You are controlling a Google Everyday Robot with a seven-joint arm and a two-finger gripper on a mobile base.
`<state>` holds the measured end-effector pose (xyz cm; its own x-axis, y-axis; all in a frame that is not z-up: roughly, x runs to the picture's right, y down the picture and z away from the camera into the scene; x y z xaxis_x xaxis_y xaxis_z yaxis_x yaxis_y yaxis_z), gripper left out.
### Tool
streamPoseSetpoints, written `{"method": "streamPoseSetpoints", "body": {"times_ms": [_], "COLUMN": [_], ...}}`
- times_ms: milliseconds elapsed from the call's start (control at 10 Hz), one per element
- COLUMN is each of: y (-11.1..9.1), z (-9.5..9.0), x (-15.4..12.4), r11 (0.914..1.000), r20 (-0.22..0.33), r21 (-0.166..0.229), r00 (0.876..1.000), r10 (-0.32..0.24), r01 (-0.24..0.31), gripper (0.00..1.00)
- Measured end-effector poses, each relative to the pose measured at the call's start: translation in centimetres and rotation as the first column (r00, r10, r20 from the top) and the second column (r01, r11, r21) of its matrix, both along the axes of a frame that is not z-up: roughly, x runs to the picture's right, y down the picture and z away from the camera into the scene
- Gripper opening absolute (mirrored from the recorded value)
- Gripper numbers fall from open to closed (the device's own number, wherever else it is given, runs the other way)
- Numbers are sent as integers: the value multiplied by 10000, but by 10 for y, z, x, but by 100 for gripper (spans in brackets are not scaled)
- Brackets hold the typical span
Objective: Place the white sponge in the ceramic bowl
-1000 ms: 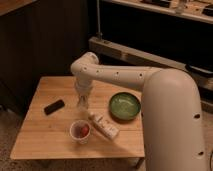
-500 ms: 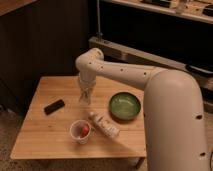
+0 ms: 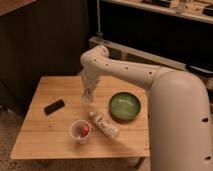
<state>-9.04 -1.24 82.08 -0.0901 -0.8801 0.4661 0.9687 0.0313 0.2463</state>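
Since a moment ago, the arm (image 3: 117,67) has swung a tiny bit to the right, toward the bowl (image 3: 125,106). Nothing else on the table (image 3: 45,142) has moved.

Now the gripper (image 3: 88,93) points nearly straight down, high over the wood. It sits near 12 o'clock from the middle of the table. I cannot tell if it is open or closed.

A small pale lump shows at the bottom tip of the gripper. It looks like the sponge (image 3: 87,99). It is held up off the table.

The bowl is round and green. It sits at about 4 o'clock from the gripper, near it but not touching. It looks empty inside.

A flat black bar (image 3: 54,106) lies at 8 o'clock from the gripper, well apart from it.

A small white cup (image 3: 80,131) stands at 6 o'clock from the gripper, near the front edge. It has something red inside.

A white bottle (image 3: 104,125) lies on its side just beside the cup, at the cup's 2 o'clock. It lies between the cup and the bowl.

The robot's big white body (image 3: 180,120) fills the right side.
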Motion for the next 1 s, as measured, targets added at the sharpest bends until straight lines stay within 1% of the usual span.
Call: {"method": "streamPoseSetpoints", "body": {"times_ms": [100,400,500,600,1000], "y": [-4,-9,-17,-21,-28], "z": [2,5,7,7,3], "x": [13,22,32,38,55], "r11": [9997,9982,9965,9951,9889], "r20": [-124,-278,-402,-468,-552], "r21": [22,30,98,122,257], "r00": [9997,9978,9957,9940,9875], "r10": [228,598,836,989,1476], "r01": [-228,-597,-833,-984,-1464], "gripper": [11,11,11,11,11]}}
